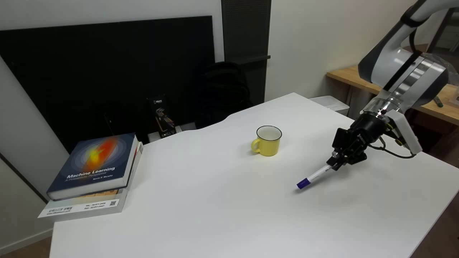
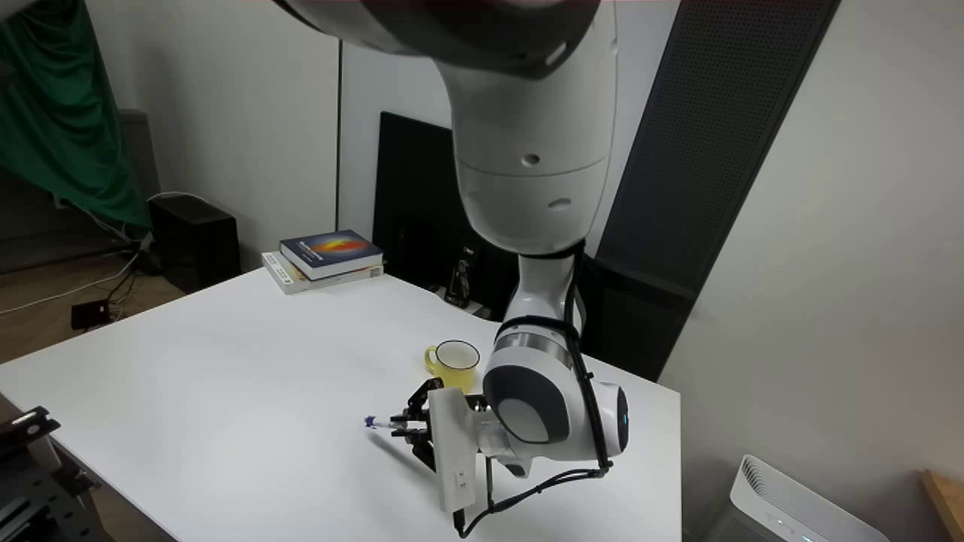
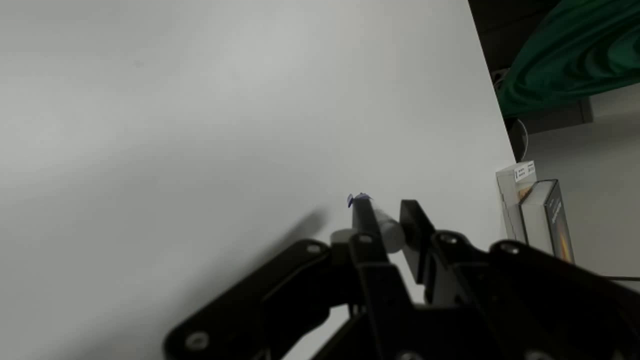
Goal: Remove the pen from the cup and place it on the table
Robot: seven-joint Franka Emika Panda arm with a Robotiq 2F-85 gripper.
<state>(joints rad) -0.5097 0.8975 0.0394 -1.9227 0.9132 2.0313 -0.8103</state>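
Note:
The pen (image 1: 318, 174) has a white barrel and a blue cap, and my gripper (image 1: 335, 163) is shut on its rear end. It slants down with the blue end lowest, just above the white table (image 1: 215, 204); its shadow lies apart from it. In an exterior view the pen (image 2: 379, 423) sticks out of the gripper (image 2: 399, 427). In the wrist view the pen's round end (image 3: 393, 238) sits between the fingers. The yellow cup (image 1: 269, 146) stands upright on the table, apart from the gripper; its lower part is partly covered by the gripper in an exterior view (image 2: 455, 369).
Two stacked books (image 1: 96, 168) lie at a table edge and also show in the wrist view (image 3: 535, 215). A black backpack (image 1: 226, 93) and a black panel (image 1: 107, 71) stand behind the table. A wooden desk (image 1: 344, 77) is beyond the arm.

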